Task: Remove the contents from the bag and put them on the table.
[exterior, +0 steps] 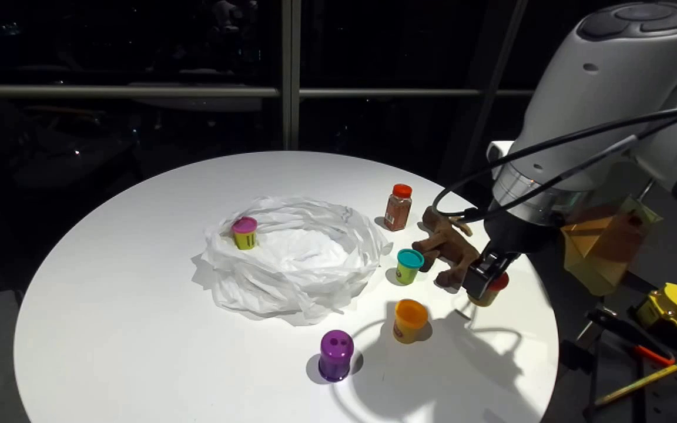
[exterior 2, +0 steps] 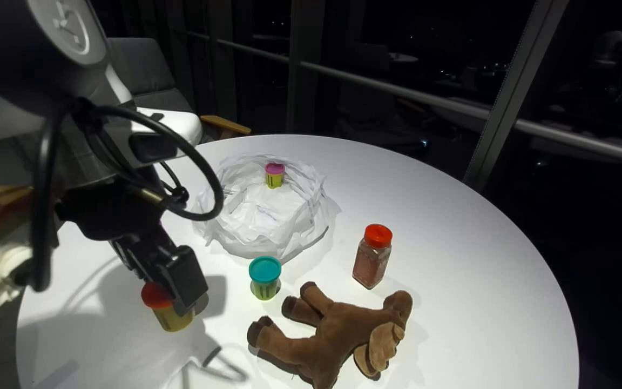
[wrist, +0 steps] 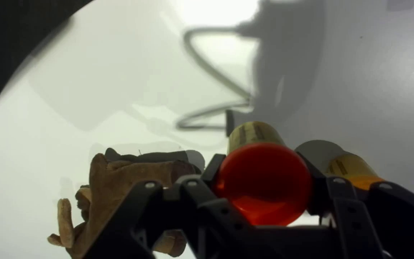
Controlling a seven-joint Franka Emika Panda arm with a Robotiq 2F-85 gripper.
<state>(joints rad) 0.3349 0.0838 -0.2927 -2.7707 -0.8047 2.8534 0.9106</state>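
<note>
Wrist view, lower centre: jaws clasping a red-lidded yellow cup [wrist: 262,180]. In an exterior view, a crumpled translucent white plastic bag [exterior: 300,258] lies near mid-frame on the round white worktop [exterior: 138,352], a pink-lidded yellow cup [exterior: 245,235] among its left folds.

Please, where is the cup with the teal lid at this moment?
In an exterior view, the teal-lidded cup stands right of centre on the white table, between the plastic bag on its left and the brown toy animal on its right.
</note>
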